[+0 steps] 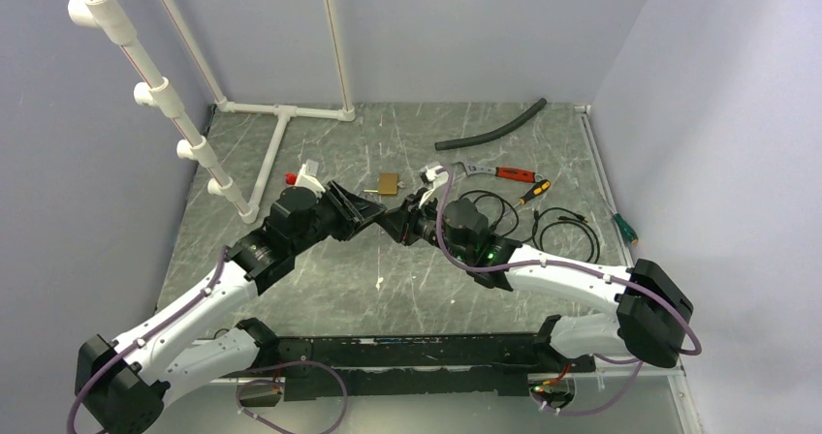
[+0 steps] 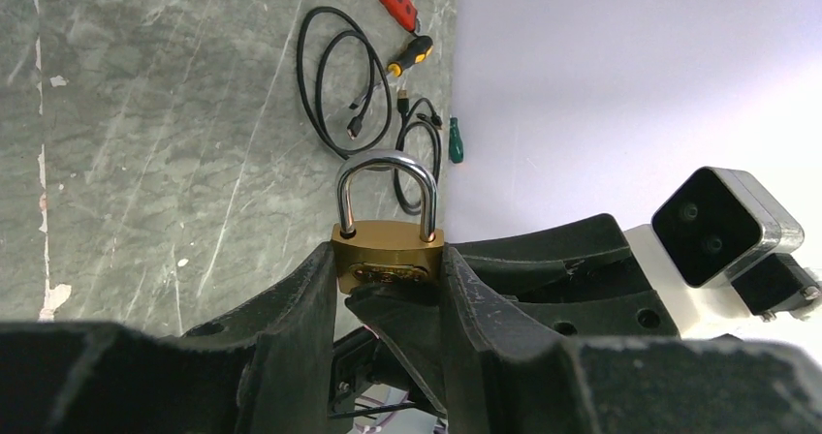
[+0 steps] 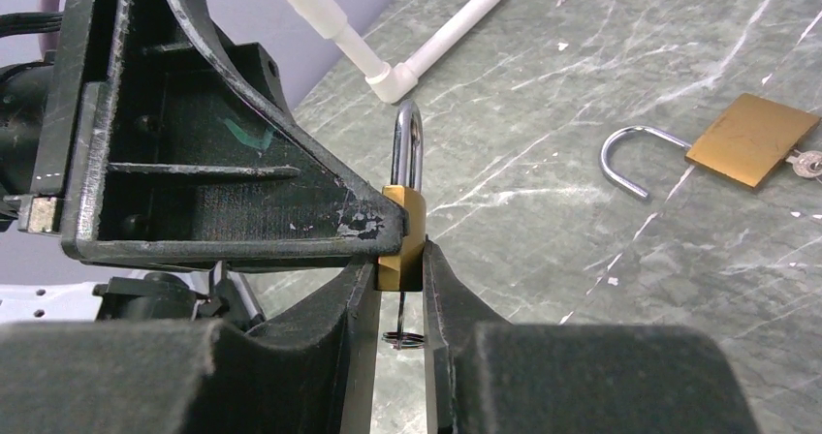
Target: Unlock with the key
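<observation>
Hanging from the underside of the padlock (image 2: 388, 253) you are holding, one key (image 3: 400, 314) is showing: a thin metal blade seen edge-on, with one small wire ring (image 3: 402, 338) dangling at its lower end. It is sitting in the narrow gap between the black fingers of your right gripper (image 3: 399, 274), which are flanking the padlock's bottom edge. Whether they are pinching the key, I cannot tell. Your left gripper (image 2: 388, 271) is letting go of the padlock's brass body at its two side edges, and your right gripper is holding it upright above the table (image 1: 320, 289). The silver shackle (image 2: 385, 161) is pointing up, with both legs seated in the body. Raised lettering is showing on the brass face, too blurred to read.

Padlocks counted: two. The second padlock (image 3: 751, 139) is lying flat on the table beyond the grippers, brass and square, its open shackle (image 3: 605, 161) swung out to one side. Something silvery is poking out at its far edge, too small to name.

Further right you are seeing two coiled black cables (image 1: 492, 209). Two screwdrivers are lying there too: a yellow-and-black-handled screwdriver (image 1: 534, 192) and a green-handled screwdriver (image 1: 623, 227). One red-handled tool (image 1: 512, 173) and one curved black hose (image 1: 490, 128) are lying near them. White plastic piping (image 1: 281, 134) is lying at the left rear. The tabletop is showing grey, marbled and scuffed.
</observation>
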